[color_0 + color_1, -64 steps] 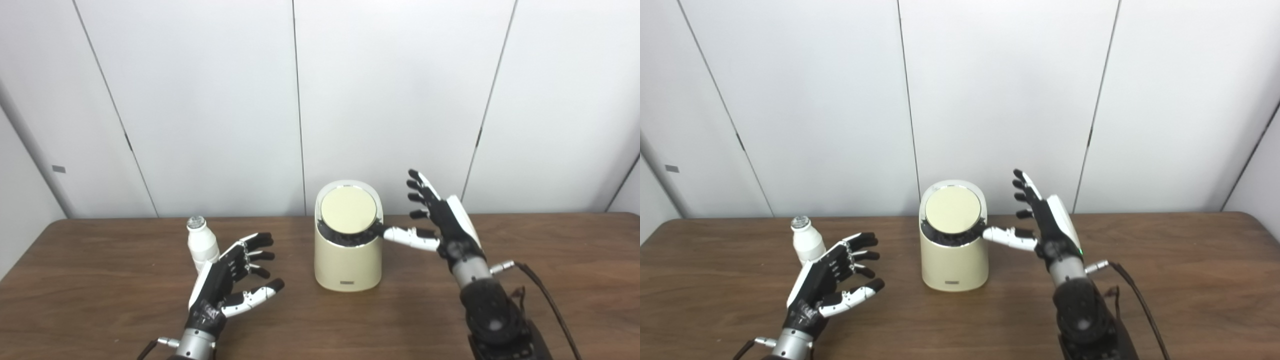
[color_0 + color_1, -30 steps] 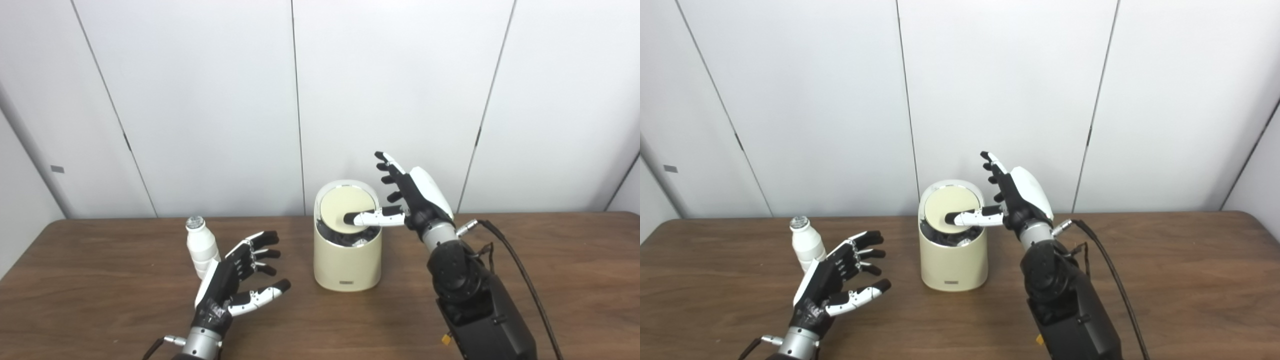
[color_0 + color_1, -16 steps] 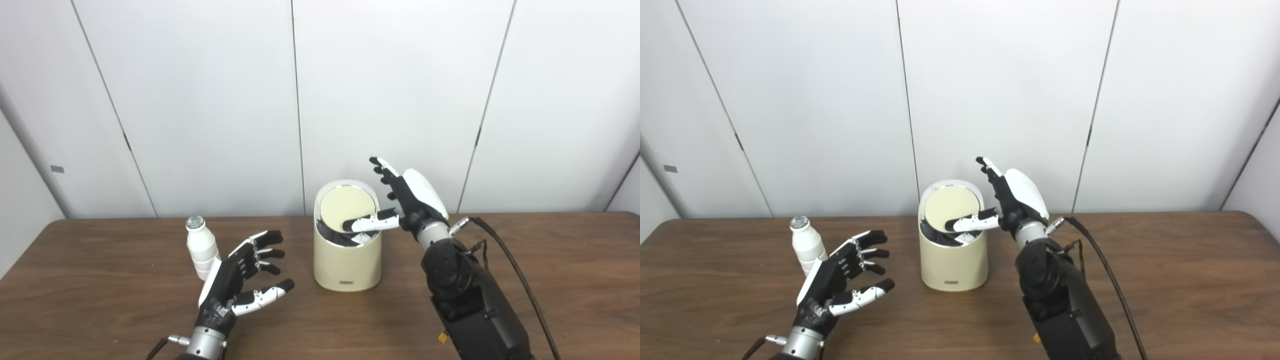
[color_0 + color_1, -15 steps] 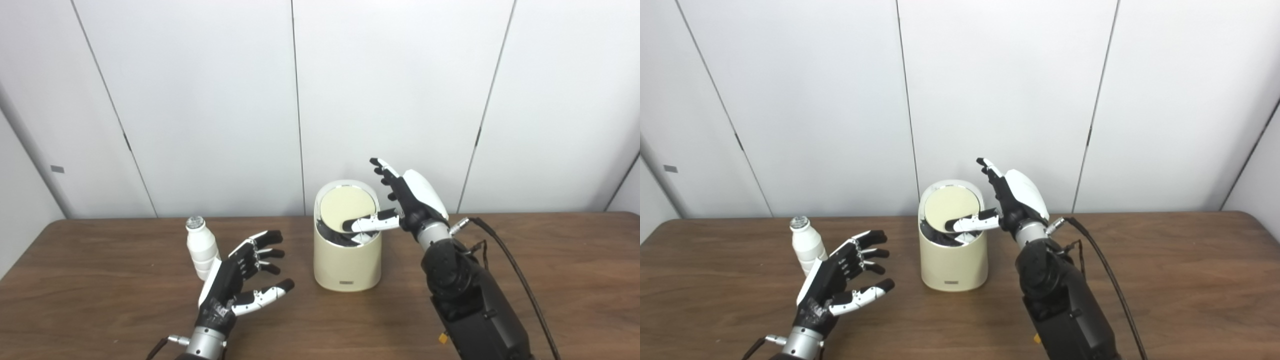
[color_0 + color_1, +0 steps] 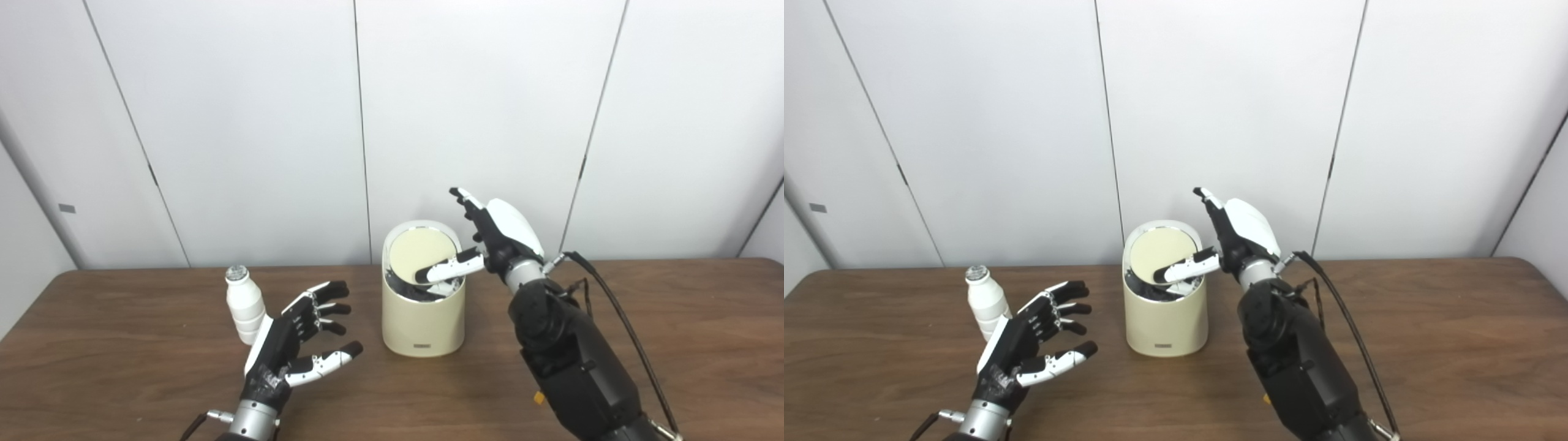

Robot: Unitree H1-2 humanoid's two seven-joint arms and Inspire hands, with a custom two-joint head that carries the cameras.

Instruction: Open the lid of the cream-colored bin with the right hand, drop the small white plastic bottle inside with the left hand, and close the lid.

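Left eye view: right hand over bin rim.

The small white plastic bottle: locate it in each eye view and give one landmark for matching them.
Left eye view: small white plastic bottle stands upright on the table, left of centre, just behind the left hand.
Right eye view: same bottle, further left in the picture, again behind that hand.
Shared landmark: the cream-colored bin, to the bottle's right in both.

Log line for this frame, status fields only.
right hand: open, thumb pressing lid | bin: lid tilted | left hand: open, empty | bottle: upright on table
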